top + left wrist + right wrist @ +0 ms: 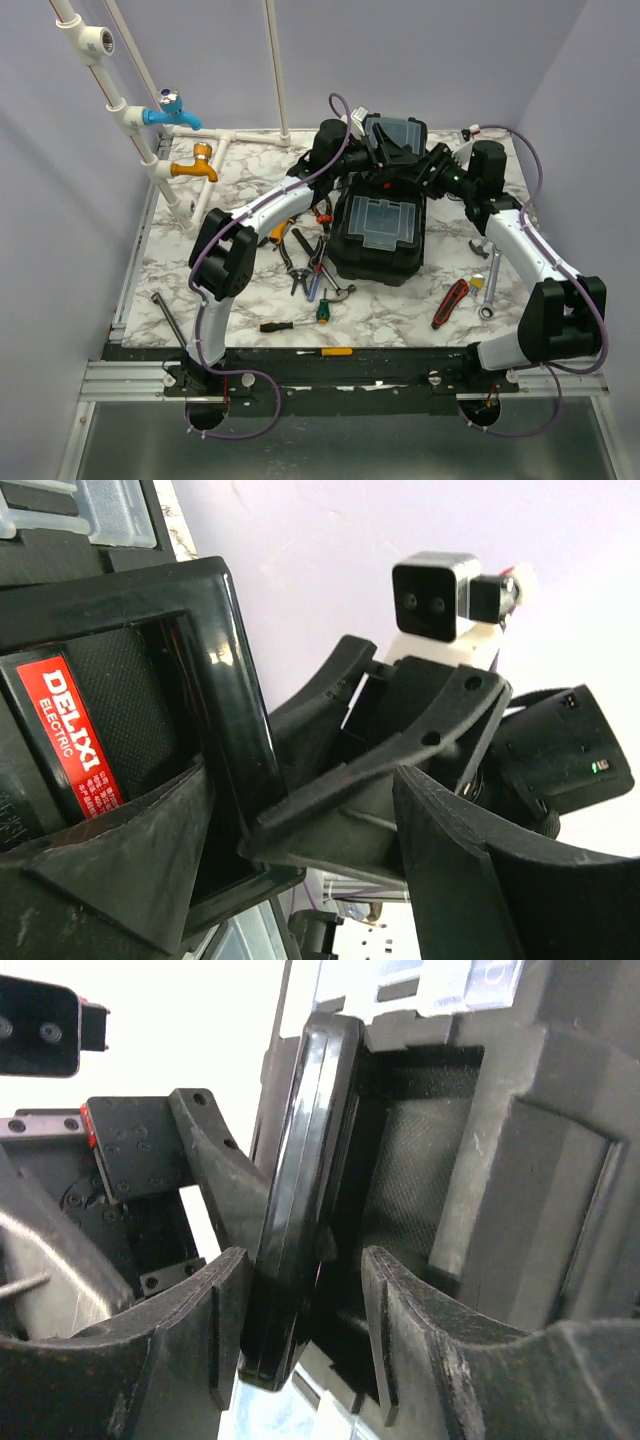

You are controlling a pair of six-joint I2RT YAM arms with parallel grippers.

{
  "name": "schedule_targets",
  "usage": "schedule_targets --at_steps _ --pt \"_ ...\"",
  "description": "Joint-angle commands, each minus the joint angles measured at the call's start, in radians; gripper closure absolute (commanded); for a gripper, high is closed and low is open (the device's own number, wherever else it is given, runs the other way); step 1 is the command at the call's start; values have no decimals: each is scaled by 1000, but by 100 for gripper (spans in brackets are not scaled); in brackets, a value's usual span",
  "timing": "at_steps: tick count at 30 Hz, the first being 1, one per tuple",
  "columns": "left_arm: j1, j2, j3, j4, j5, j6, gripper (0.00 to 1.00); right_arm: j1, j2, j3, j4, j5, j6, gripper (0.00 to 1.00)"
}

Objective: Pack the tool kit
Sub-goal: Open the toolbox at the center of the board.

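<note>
Left pincer (300, 780) and right pincer (302, 1260) stood with jaws apart, clamped on nothing, above the table (420, 305). At its centre sat the toolbox (375, 240), lid apparently shut. Both pincers straddled its handle (300, 1160). Pliers (297, 262), wrench (488, 290) and screwdriver (275, 326) lay loose nearby. Step in hand: probably picking up the box. Next move calls for closing the right pincer on the handle as the left one opens.
</note>
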Motion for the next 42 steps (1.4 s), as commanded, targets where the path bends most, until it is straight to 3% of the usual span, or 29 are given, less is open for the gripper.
schedule_targets --at_steps 1,5,6,11,16,21,25,32,42 --pt "14 -44 -39 -10 58 29 27 3 60 36 6 -25 -7 47" --pt "30 -83 -56 -37 49 64 19 3 69 54 -46 7 -29 86" --pt "38 -108 -73 -49 35 81 17 3 69 63 -61 22 -43 90" --pt "99 -291 -165 -230 -99 296 2 9 96 148 -152 60 -107 93" --pt "125 -503 -293 -409 -320 458 2 20 177 296 -237 68 -162 94" --pt "127 -673 -512 -389 -483 478 2 35 249 458 -311 32 -184 98" --pt "143 -686 -585 -384 -469 482 2 37 243 548 -339 67 -170 100" --pt "149 -651 -582 -377 -400 501 2 36 223 662 -392 99 -167 99" --pt "171 -599 -624 -280 -277 471 2 12 171 594 -358 145 -160 99"
